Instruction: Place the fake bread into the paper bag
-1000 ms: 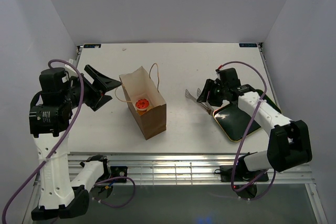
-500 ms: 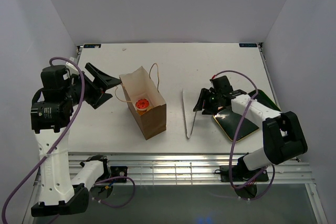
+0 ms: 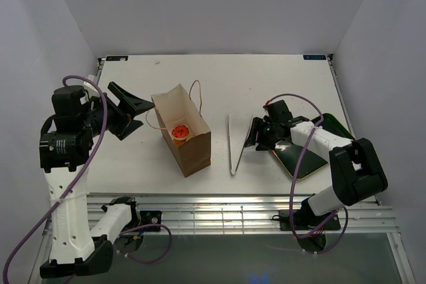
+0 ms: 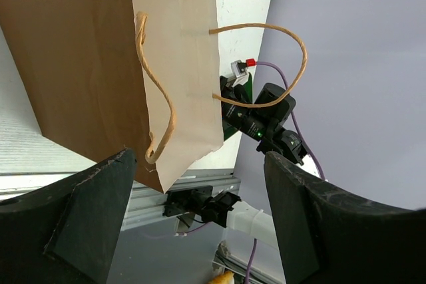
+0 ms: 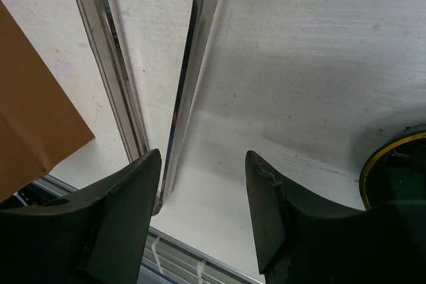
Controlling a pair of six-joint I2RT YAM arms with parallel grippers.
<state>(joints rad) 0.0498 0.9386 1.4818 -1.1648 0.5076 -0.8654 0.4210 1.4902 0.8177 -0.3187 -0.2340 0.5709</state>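
Observation:
The brown paper bag (image 3: 190, 144) stands upright at mid-table with its mouth open. A red-frosted donut (image 3: 180, 131) of the fake bread lies inside it. My left gripper (image 3: 136, 112) hovers open just left of the bag; the left wrist view shows the bag (image 4: 86, 64) and its cord handles beyond the open fingers (image 4: 80, 217). My right gripper (image 3: 256, 136) is open, low over the table to the right of the bag. Silver tongs (image 3: 234, 147) lie there in a V, one arm (image 5: 190, 78) running past my right gripper's (image 5: 203, 157) left finger.
A dark green, gold-rimmed tray (image 3: 303, 157) lies right of the right gripper, its rim (image 5: 389, 157) showing in the right wrist view. The bag's corner (image 5: 33, 124) and the table's front rail (image 3: 219, 214) are close to the tongs.
The right gripper moved left and toward the front. The tongs, earlier bunched at its jaws, now lie spread on the table. The left arm has not moved.

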